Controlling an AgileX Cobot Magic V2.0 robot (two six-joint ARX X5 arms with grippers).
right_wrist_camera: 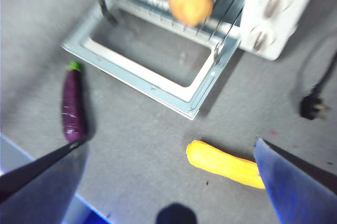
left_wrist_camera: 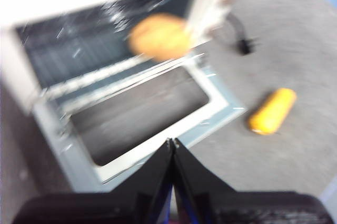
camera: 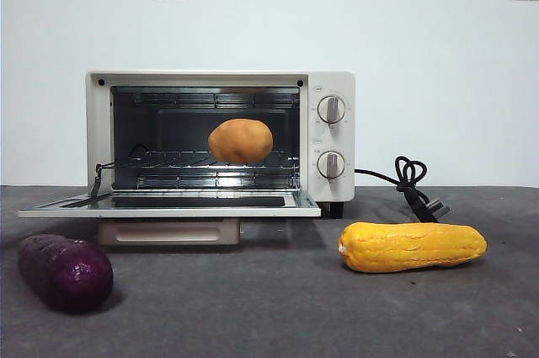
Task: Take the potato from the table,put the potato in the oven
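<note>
Purple eggplant sits up front on the table [camera: 278, 307]. Potato [camera: 241, 141] rests on the oven [camera: 221, 143] rack, well clear of both hands: left hand [left_wrist_camera: 172, 145] pinched closed, right hand [right_wrist_camera: 168, 153] spread wide.

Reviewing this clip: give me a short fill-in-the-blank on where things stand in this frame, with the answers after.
1. The potato rests on the wire rack inside the ____.
2. The oven door is ____.
3. The left hand is ____, holding nothing.
4. The yellow vegetable lies on the ____.

Missing words: oven; open; shut; table
</note>
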